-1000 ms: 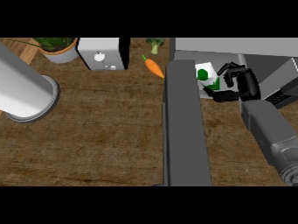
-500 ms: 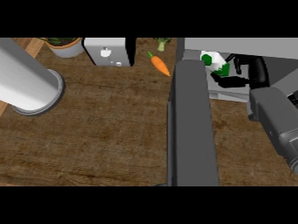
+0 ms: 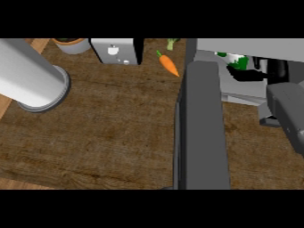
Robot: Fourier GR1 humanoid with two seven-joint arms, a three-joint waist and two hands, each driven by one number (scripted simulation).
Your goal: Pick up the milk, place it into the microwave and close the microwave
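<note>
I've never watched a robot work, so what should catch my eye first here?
The open microwave door runs as a dark slab up the middle of the wooden counter. To its right, the right hand holds the green-and-white milk inside the microwave. An orange carrot lies left of the door, and a large white cylinder fills the upper left.

Right hand (image 3: 256, 71) holds milk (image 3: 236, 60) inside open microwave (image 3: 259, 46)
</note>
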